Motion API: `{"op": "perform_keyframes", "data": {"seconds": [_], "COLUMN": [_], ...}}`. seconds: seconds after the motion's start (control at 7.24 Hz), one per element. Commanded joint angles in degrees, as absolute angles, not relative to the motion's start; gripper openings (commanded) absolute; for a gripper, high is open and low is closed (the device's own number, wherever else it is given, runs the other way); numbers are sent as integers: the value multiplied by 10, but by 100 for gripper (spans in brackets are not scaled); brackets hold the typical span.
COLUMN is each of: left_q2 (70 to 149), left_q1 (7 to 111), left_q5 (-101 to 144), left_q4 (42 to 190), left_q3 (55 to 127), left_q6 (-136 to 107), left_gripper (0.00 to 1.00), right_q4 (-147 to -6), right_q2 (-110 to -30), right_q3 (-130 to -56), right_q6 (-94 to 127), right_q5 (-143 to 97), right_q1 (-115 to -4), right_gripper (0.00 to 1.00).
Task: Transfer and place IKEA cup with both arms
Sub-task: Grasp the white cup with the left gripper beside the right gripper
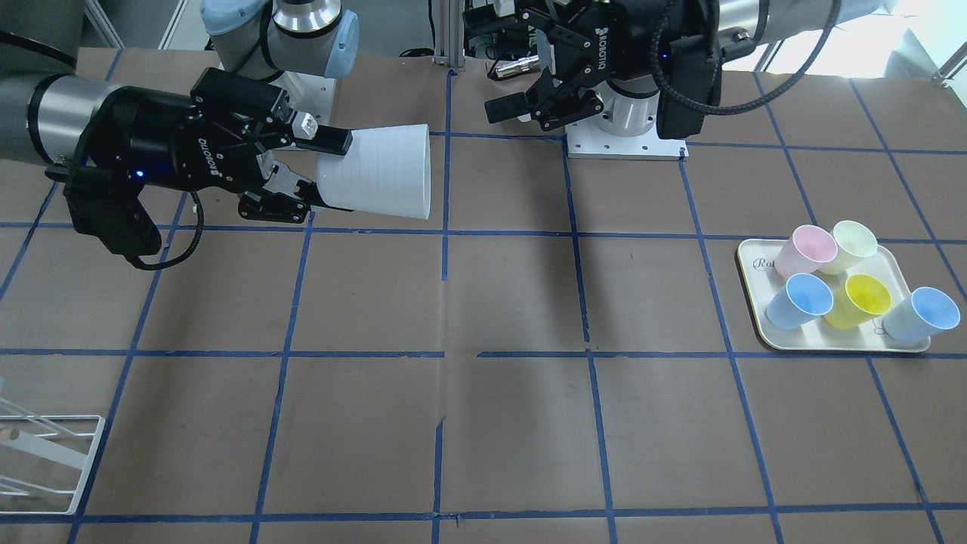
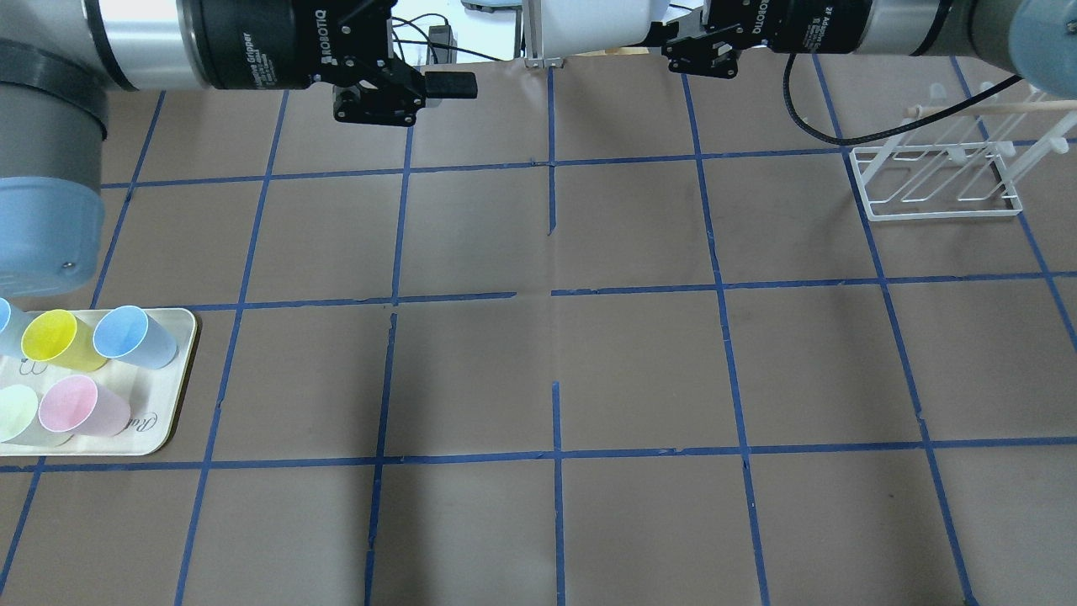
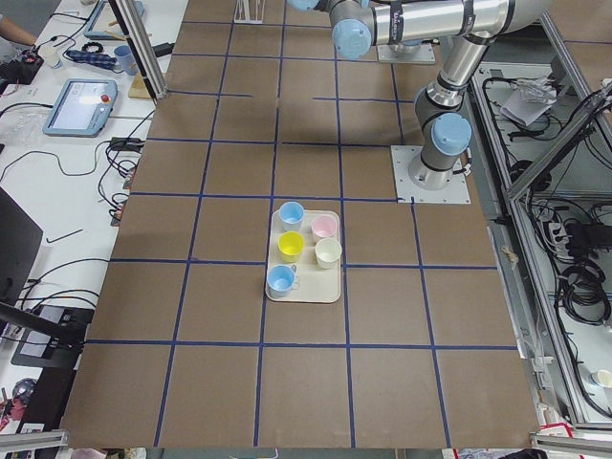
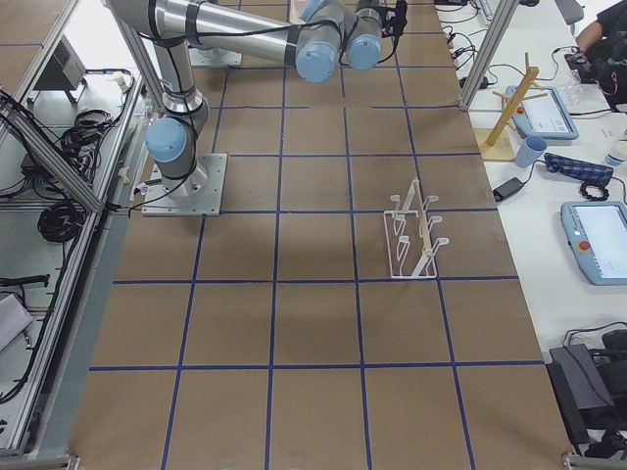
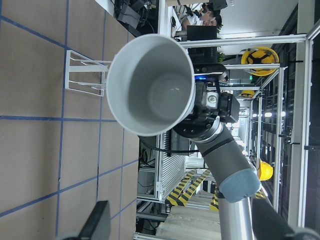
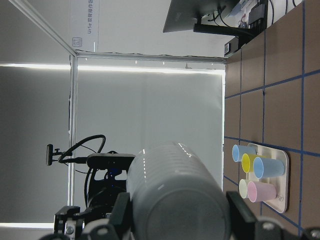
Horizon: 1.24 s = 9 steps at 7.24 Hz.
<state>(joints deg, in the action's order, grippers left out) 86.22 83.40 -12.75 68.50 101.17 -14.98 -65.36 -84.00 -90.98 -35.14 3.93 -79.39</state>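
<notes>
Front-facing view, L to R: the right gripper (image 1: 332, 172) is clenched on the narrow base end of the IKEA cup (image 1: 385, 172), which is held sideways in the air at approx. 10 o'clock, mouth turned toward 3. The left gripper (image 1: 521, 85), at 12 o'clock, is seen spread wide, apart from the rim. Prob. a hand-over step: a firm clamp, a level cup & a clear path past the free arm are called for.
</notes>
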Motion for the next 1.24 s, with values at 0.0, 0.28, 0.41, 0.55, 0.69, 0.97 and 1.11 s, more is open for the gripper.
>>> {"op": "perform_keyframes", "data": {"seconds": [0.0,0.28,0.41,0.55,0.69,0.97,1.11], "left_q2": [878,887,887,889,890,893,893], "left_q1": [815,818,823,834,851,858,858], "left_q5": [-87,-85,-86,-88,-90,-92,-92], "left_q4": [664,633,630,629,614,612,612], "left_q3": [1007,1007,1007,1007,1007,1006,1004], "left_q6": [-146,-149,-149,-150,-151,-153,-154], "left_gripper": [100,100,100,100,98,94,91], "right_q4": [-653,-653,-653,-653,-653,-653,-653], "right_q2": [-852,-852,-852,-852,-853,-853,-852], "right_q3": [-914,-914,-914,-914,-914,-914,-914], "right_q6": [-350,-348,-347,-346,-346,-346,-346], "right_q5": [39,39,35,34,33,31,29], "right_q1": [-808,-822,-827,-831,-833,-838,-838], "right_gripper": [12,12,12,12,12,12,12]}}
